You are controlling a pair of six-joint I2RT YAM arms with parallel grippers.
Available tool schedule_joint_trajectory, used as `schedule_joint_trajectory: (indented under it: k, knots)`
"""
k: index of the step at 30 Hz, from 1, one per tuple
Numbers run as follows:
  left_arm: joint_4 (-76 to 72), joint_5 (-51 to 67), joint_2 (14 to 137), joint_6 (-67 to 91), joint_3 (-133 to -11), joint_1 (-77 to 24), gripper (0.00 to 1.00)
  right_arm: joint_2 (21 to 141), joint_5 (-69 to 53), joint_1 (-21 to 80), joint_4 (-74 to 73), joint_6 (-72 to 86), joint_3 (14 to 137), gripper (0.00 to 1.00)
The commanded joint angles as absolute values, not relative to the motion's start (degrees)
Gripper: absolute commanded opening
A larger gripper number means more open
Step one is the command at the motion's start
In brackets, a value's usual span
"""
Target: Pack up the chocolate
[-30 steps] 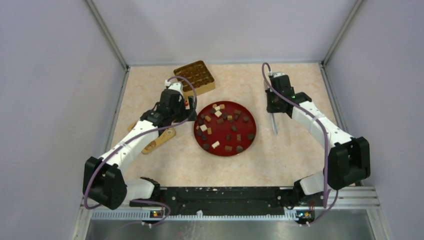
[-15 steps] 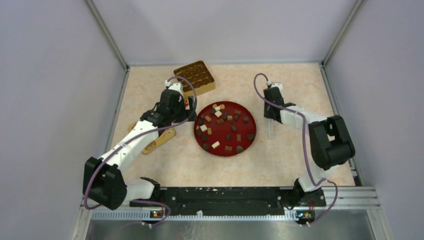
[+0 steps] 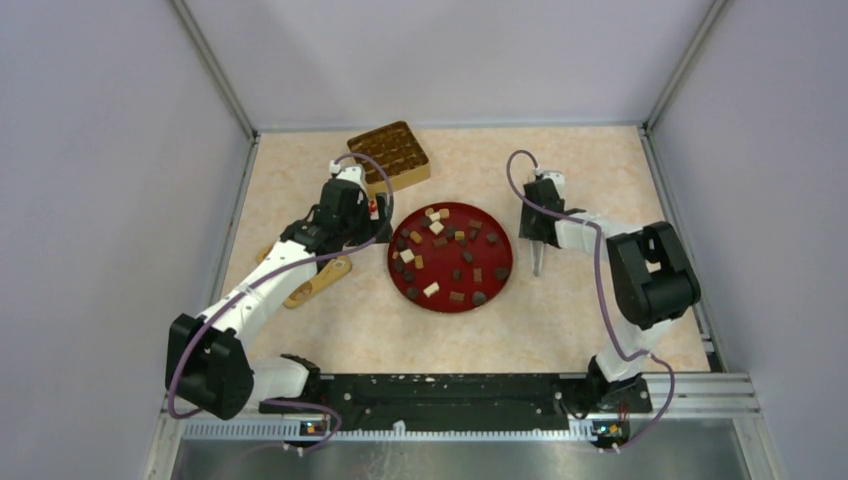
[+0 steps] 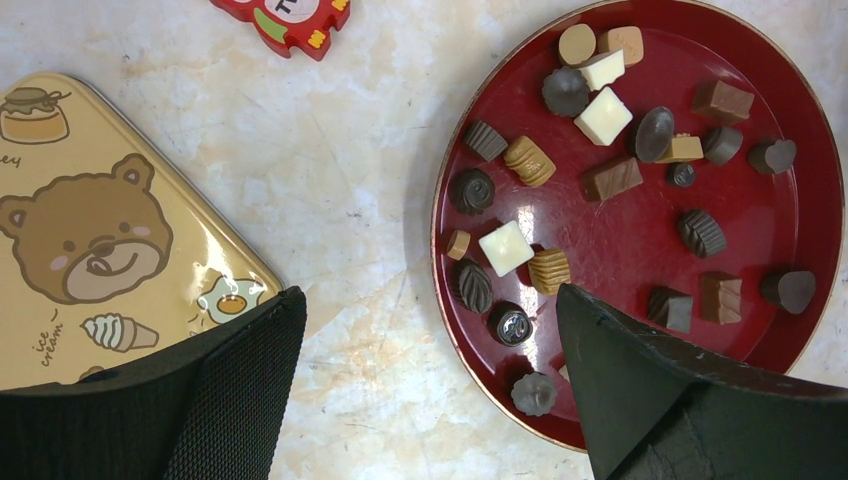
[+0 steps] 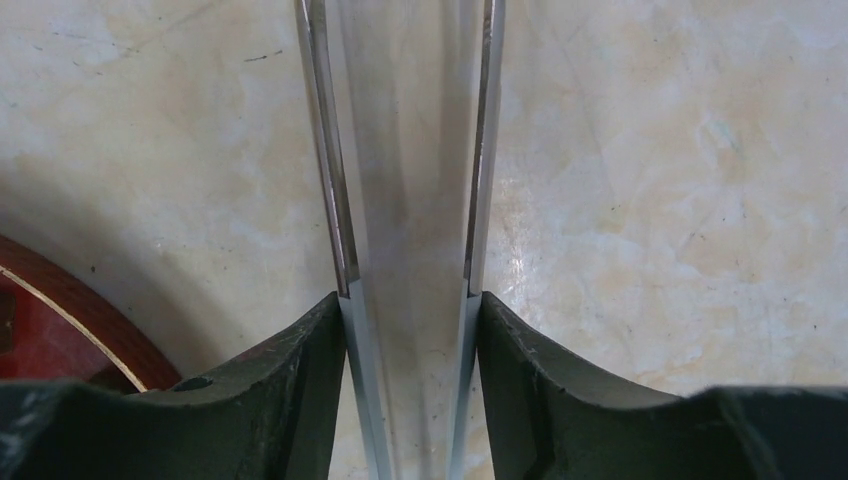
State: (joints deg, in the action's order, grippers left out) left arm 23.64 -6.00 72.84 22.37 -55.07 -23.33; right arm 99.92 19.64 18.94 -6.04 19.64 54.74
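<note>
The chocolate (image 3: 450, 255) lies scattered as many dark, tan and white pieces on a round red plate (image 3: 392, 262). The left wrist view shows the pieces close up, a white cube (image 4: 505, 247) among them, on the plate (image 4: 440, 240). My left gripper (image 4: 428, 296) hangs open over the plate's left rim and bare table, holding nothing; from above the left gripper (image 3: 383, 225) sits at the plate's upper left. My right gripper (image 5: 410, 298) is shut on metal tongs (image 5: 325, 150), whose two arms stand apart. From above, the right gripper (image 3: 538, 240) holds the tongs (image 3: 538, 262) just right of the plate.
A gold box with several compartments (image 3: 390, 155) stands at the back, left of centre. A tan bear-printed lid (image 4: 90, 230) lies left of the plate under my left arm. A small red-and-white item (image 4: 285, 15) rests beyond the lid.
My right arm has folded back and brought the tongs down and left, close to the plate's right edge. The left arm has not moved.
</note>
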Motion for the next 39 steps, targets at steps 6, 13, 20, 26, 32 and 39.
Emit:
schedule_joint_trajectory:
  k: [6, 13, 20, 26, 32, 39]
  knots:
    - [22.94, -7.03, 70.50, 22.06, -55.37, -23.12, 0.99, 99.80, 19.51, 18.59, -6.84, 22.08, 55.26, 0.50]
    - [22.70, -6.53, 70.51, 22.39, -54.93, -23.11, 0.99, 98.05, 18.64, 18.56, -7.11, 23.07, 53.43, 0.55]
    - [22.76, -6.33, 70.47, 22.43, -54.85, -23.12, 0.99, 97.77, 18.46, 18.62, -6.75, 23.33, 52.22, 0.53]
    - [22.68, -6.15, 70.52, 22.50, -54.84, -23.12, 0.99, 97.17, 18.47, 19.14, -7.41, 23.42, 51.80, 0.53]
    - [22.50, -5.63, 70.83, 22.59, -55.15, -23.12, 0.99, 97.11, 17.60, 19.65, -8.18, 24.32, 51.42, 0.61]
    - [22.57, -5.63, 70.94, 22.43, -55.20, -23.12, 0.99, 98.27, 19.75, 19.73, -7.01, 24.50, 50.98, 0.41]
